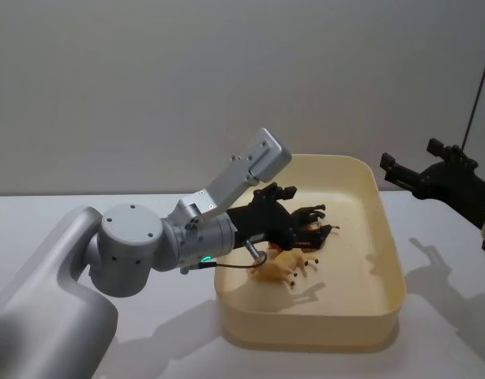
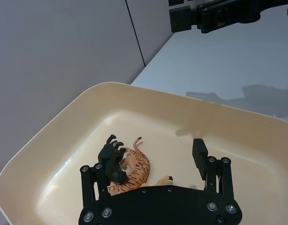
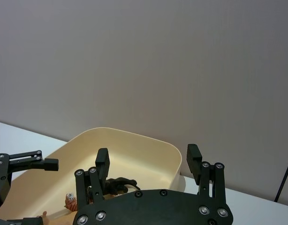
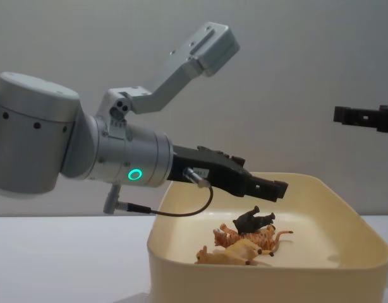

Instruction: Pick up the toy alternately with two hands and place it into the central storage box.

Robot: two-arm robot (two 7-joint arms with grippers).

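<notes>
Smooth cream tub (image 1: 385, 260); angular left end effector (image 4: 270, 187) agape, empty; right end effector (image 1: 400, 175) agape.

No text, label, brand, number or sign can be read in any view. The box (image 1: 385, 237) is seen to be plain on its walls and rim, and no marking can be made out on the left arm (image 4: 124, 158) or on its housing. The green ring light (image 4: 136, 175) is a plain lit circle and carries no characters. The toys (image 4: 248, 240) bear only their own coat patterns, such as the stripes on the tiger, and the wall and table are unmarked.
</notes>
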